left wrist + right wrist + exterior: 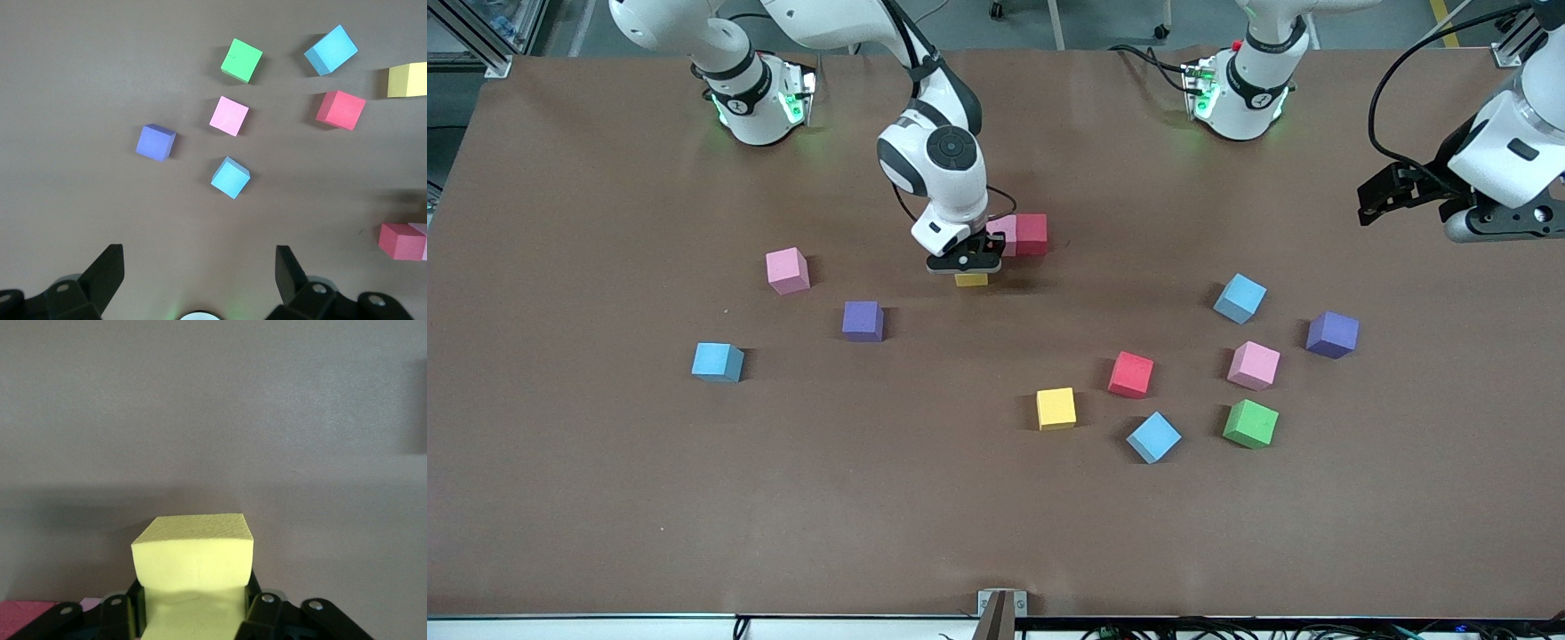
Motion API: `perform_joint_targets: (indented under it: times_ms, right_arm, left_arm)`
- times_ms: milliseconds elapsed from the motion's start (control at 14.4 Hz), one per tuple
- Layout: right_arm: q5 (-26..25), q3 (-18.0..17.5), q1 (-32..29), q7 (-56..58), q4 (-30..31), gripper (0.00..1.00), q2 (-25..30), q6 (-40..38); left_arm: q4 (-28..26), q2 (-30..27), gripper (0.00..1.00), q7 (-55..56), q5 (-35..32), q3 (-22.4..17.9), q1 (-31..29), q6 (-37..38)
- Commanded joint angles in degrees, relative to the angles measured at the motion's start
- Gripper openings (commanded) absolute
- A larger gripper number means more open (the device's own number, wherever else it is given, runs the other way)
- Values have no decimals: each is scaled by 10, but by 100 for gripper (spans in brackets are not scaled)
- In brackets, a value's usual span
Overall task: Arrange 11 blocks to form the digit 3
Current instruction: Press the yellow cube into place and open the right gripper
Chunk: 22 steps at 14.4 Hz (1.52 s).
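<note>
Right gripper (966, 264), black-fingered, lets go of a yellow cube (971, 279); beside it sit a pink cube (1005, 233) and a red cube (1032, 234) on the brown table (605, 489).

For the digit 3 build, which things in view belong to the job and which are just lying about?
Job:
- yellow block being let go by the right tool
- pink and red blocks placed side by side
- loose pink, purple, blue, red and yellow blocks

Lying about:
- green cube
- left tool, waiting open at the left arm's end

Thirteen cubes show: three light blue cubes (718, 362), three pink (787, 270), two red (1131, 374). Two purple (863, 321), two yellow (1056, 408), one green (1250, 423).
</note>
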State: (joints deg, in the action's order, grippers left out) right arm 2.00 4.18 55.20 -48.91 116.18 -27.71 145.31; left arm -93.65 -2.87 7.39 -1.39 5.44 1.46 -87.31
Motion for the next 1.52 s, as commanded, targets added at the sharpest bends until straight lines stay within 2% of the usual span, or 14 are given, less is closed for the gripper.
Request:
perform_joint_targets:
  times_ms: [0,485,762,1109,1455]
  right_arm:
    - [-5,2,4,-1,14,100,14,1]
    - [-5,3,4,8,12,100,21,-3]
    - [-5,5,-3,21,12,100,55,-30]
    - [-3,6,-61,27,20,100,113,-61]
    - [-5,7,-169,38,40,100,113,-56]
  left_arm:
    - [3,-6,100,-6,10,-2,-1,9]
    - [3,-7,100,-8,10,-2,-2,15]
    - [3,-7,100,-10,10,-3,-2,15]
    - [3,-3,100,-3,10,-3,-1,14]
    - [3,22,100,2,10,0,6,-17]
